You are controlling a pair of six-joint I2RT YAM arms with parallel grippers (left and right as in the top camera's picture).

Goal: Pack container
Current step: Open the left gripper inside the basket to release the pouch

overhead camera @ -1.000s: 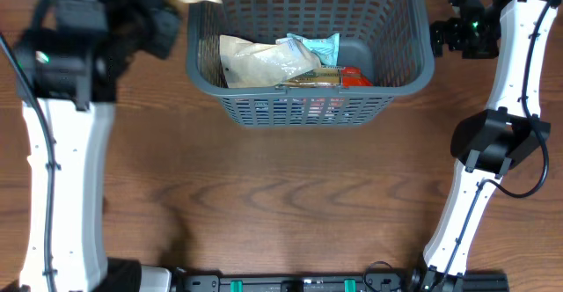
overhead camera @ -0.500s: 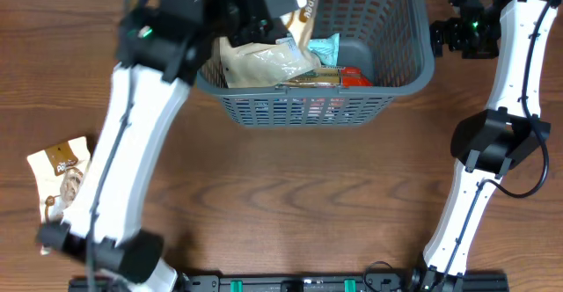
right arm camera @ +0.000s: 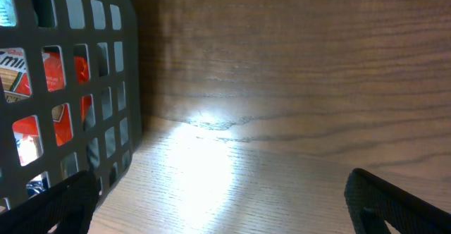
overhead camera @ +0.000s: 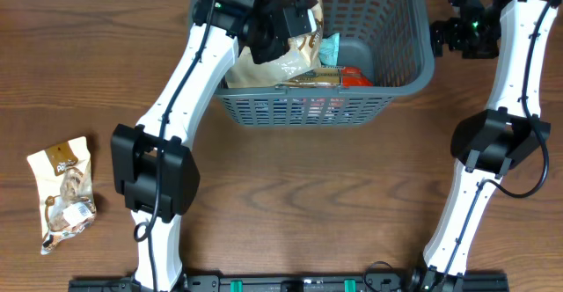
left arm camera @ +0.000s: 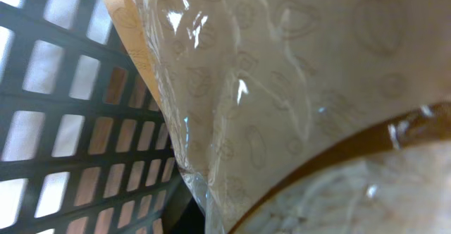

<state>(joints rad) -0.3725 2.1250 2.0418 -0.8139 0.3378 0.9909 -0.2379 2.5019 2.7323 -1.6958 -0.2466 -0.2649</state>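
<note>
The container (overhead camera: 400, 81) is a dark grey plastic basket with slotted lattice walls and a rolled rim, standing at the top centre of the overhead frame on a brown wood-grain surface (overhead camera: 290, 195). In it lie a crinkled pale packet (overhead camera: 259, 68), a teal packet (overhead camera: 328, 47) and a red packet (overhead camera: 355, 77). The left arm (overhead camera: 189, 81), white-shelled with black joints, stretches up from the lower left and bends over the basket's left rim; the left fingers (overhead camera: 286, 26) are pinched nearly together on a glossy tan packet (left arm camera: 296, 86), whose clear film, printed with faint outlines, fills the wrist view beside the lattice wall. The right arm (overhead camera: 515, 63) rises along the right edge, and the right fingers (overhead camera: 447, 35) are spread wide and hold nothing, just beside the basket's right wall. A loose tan packet (overhead camera: 62, 193) lies flat at the lower left
</note>
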